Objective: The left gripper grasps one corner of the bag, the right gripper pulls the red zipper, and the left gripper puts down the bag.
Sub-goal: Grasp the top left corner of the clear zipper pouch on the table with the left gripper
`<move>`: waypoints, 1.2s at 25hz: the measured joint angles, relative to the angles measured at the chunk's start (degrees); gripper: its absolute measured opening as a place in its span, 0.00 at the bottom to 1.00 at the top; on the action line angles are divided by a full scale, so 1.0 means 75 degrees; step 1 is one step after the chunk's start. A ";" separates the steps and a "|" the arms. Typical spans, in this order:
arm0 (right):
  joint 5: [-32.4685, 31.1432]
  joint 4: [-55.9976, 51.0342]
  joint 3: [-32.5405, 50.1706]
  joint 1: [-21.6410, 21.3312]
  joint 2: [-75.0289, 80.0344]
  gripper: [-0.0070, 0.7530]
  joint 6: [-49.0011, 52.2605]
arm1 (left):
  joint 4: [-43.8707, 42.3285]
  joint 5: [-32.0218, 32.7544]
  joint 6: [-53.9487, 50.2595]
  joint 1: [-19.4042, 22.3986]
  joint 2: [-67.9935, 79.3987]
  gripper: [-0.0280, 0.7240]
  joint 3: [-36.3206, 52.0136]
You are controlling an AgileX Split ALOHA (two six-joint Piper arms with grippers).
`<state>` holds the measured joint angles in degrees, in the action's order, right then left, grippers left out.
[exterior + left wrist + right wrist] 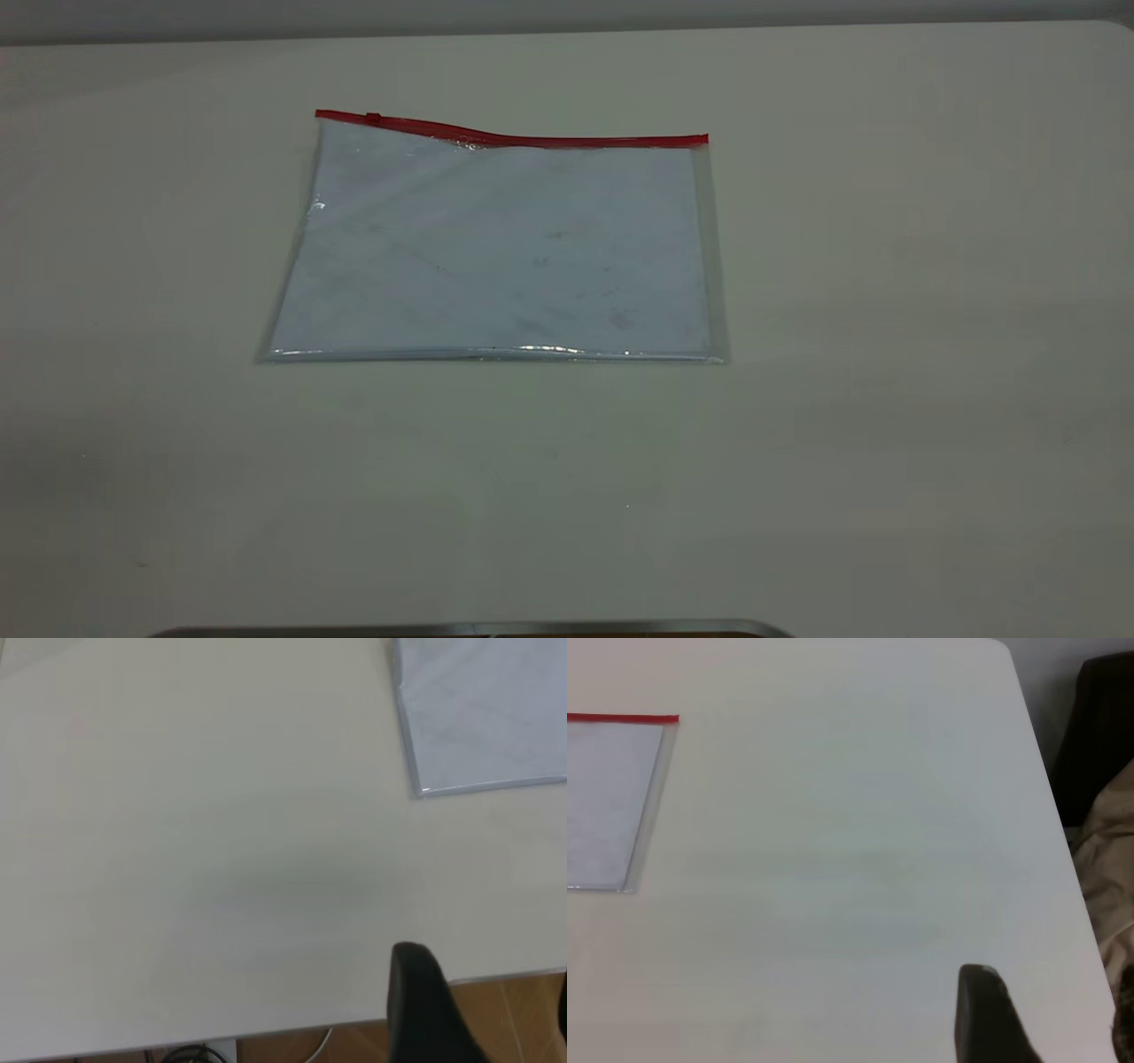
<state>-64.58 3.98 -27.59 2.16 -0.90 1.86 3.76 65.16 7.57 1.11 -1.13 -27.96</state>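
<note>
The pale tabletop (pixel 886 266) took up nearly everything I could see. On it, toward eleven o'clock from the middle, the bag (pixel 505 248) lay flat, a big clear scuffed pouch. It looked light, limp and slick, likely to sag and slide if pushed, so a pinch at a seam seemed wiser than pressing on the face.

The red zipper (pixel 532 139) ran along its far edge, bowed up slightly left of centre, with the small slider tab (pixel 373 117) near the ten o'clock end. The corner of the bag (pixel 324 120) beside that tab looked the natural hold.

The left gripper (pixel 425 1010) and right gripper (pixel 990 1017) each showed only one dark finger, well apart from the bag; both grippers were partly open.

I could read no brand, label or writing anywhere.
</note>
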 joint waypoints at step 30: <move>0.5213 -0.7078 -0.0631 0.0000 0.8002 0.73 -0.7509 | 0.0829 -0.4019 0.0306 0.0000 0.7739 0.81 -0.1333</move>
<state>-25.48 -49.10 -32.32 2.16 59.11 -54.46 9.98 35.02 9.87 1.11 56.91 -37.96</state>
